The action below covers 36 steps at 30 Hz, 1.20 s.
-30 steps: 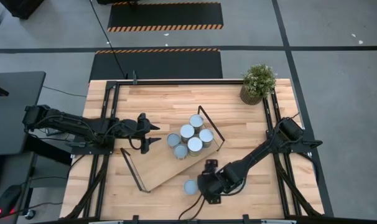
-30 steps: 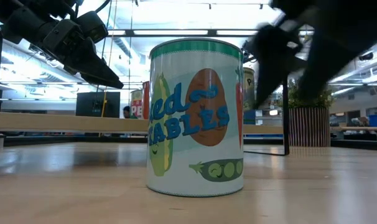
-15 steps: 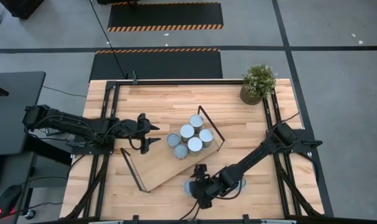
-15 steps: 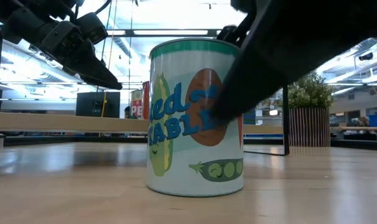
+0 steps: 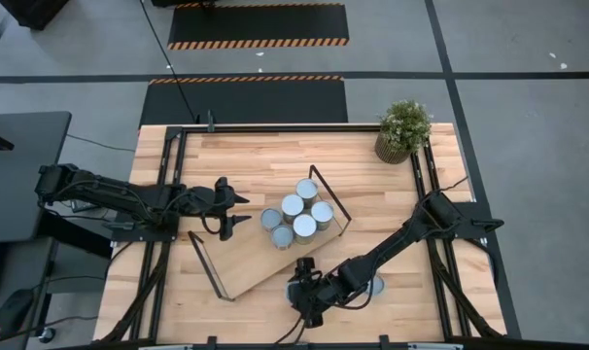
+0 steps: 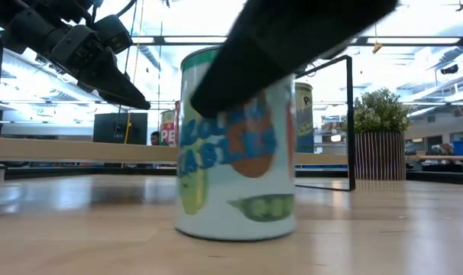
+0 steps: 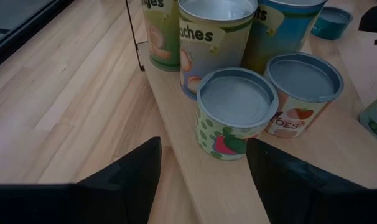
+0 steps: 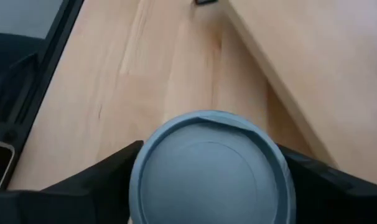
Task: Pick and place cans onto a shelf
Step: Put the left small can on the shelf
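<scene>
My right gripper (image 8: 207, 180) is clamped on the grey-topped vegetable-label tin can (image 8: 210, 168) — left gripper (image 7: 201, 180) hovers apart, empty.

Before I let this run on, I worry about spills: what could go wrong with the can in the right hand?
The right hand straddles the lone can near the table's front edge; the low view shows that can tilted and blurred, so it may tip or slip. The six cans already crowd one end of the shelf, so a placement there might knock them. The left hand hovers over the shelf, a possible obstacle.
</scene>
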Each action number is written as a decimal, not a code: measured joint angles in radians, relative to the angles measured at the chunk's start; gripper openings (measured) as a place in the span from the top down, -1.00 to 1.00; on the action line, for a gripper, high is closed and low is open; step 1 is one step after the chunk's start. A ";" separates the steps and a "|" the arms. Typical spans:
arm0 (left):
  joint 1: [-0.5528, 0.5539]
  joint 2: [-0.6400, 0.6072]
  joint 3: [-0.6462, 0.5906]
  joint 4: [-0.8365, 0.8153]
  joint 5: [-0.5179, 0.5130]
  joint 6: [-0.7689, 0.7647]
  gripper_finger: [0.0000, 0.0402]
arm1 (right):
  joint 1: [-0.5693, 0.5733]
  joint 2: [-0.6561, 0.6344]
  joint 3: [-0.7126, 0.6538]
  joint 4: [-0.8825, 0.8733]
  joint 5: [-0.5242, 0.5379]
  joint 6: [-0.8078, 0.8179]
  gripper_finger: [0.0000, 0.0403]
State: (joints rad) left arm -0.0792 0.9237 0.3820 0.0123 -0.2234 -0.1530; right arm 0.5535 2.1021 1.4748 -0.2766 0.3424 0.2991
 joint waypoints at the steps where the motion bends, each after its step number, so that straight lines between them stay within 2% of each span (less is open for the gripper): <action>1: 0.000 0.000 0.000 0.002 0.000 0.000 -0.21 | -0.003 0.000 0.006 -0.002 0.001 -0.003 -0.60; 7: 0.000 0.000 0.000 0.002 0.000 0.003 -0.21 | -0.014 0.002 0.051 -0.047 0.005 -0.022 -0.45; 16: 0.000 0.000 0.000 -0.002 0.000 0.007 -0.21 | -0.014 0.001 0.062 -0.100 0.005 -0.031 -0.50; 21: 0.000 0.000 0.000 0.009 0.000 0.013 -0.21 | -0.015 -0.004 0.138 -0.100 0.003 -0.052 -0.48; 24: 0.000 -0.005 0.000 0.025 -0.001 0.035 -0.21 | -0.016 -0.003 0.183 -0.158 0.018 -0.077 -0.49; 31: 0.000 -0.131 0.000 -0.063 -0.010 0.050 -0.21 | -0.047 -0.003 0.277 -0.190 0.031 -0.093 -0.49; 36: 0.000 -0.229 0.000 -0.111 -0.032 0.042 -0.21 | -0.101 0.004 0.281 -0.167 0.032 -0.140 -0.48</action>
State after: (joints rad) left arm -0.0788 0.6948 0.3820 -0.0982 -0.2553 -0.1108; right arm 0.4529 2.1059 1.7561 -0.4435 0.3740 0.1589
